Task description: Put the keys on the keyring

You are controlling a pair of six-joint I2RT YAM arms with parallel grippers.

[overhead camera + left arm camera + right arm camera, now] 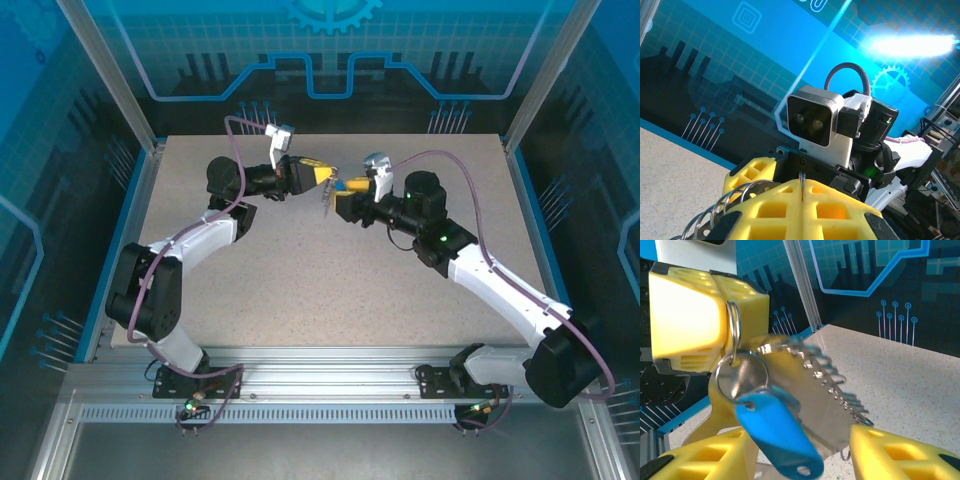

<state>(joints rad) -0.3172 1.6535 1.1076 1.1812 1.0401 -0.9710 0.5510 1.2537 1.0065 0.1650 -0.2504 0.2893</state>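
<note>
The left pincer [726, 315] is clenched on the keyring [734, 322]. Its two yellow fingers are pressed together, with the thin silver ring standing on edge in the seam between them. The right pincer [785, 462] is released. Its yellow fingers are spread wide at the bottom of its own wrist view.

The key [777, 432] hangs from the ring between those fingers. Its long axis runs diagonally, with the blue head pointing down and to the right. A round silver part sits at its upper end against the ring, and the ring seems to pass through a slot there. A flat metal plate edged with small rings extends to the right behind the key, blurred.

The left wrist view gives only the ring's edge and coils beside the fingers, facing the right arm's wrist camera [814, 120]. From above, both pincers meet tip to tip over the far middle of the table [300, 290], and the key is a tiny blue spot between them.
</note>
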